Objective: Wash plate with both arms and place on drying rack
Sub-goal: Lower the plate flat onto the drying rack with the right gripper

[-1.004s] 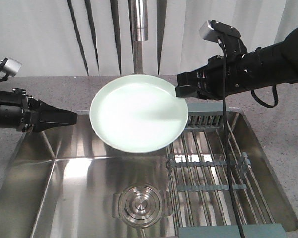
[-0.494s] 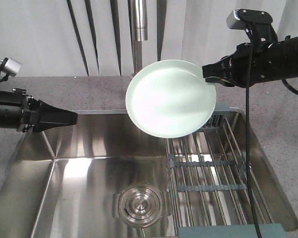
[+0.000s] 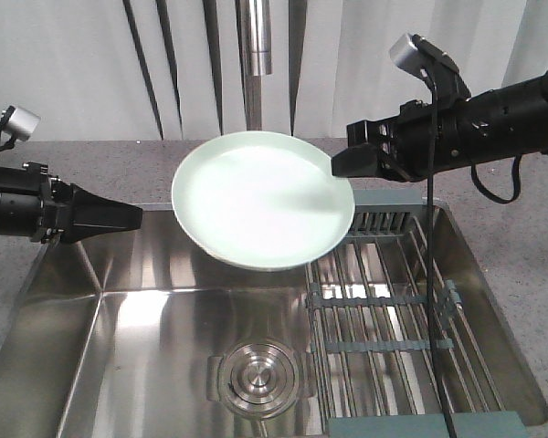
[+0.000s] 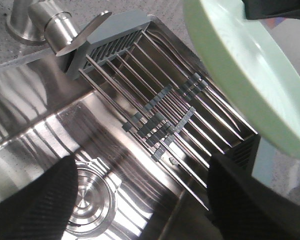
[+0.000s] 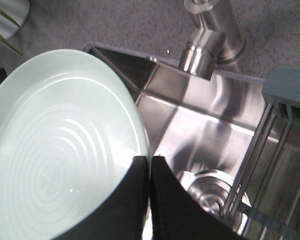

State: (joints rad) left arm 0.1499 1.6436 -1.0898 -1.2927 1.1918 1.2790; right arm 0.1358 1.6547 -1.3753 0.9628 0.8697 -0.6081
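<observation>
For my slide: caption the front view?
Right end effector holds the plate above the sink.

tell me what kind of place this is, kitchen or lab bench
Most likely a kitchen sink station, perhaps a mock-up: a steel sink with a round drain, a faucet over it, and a drying rack across its right side.

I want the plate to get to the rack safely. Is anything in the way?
Nothing visible is. The right tool holds the plate in the air above the sink, and the drying rack beside it has bare rods.
</observation>
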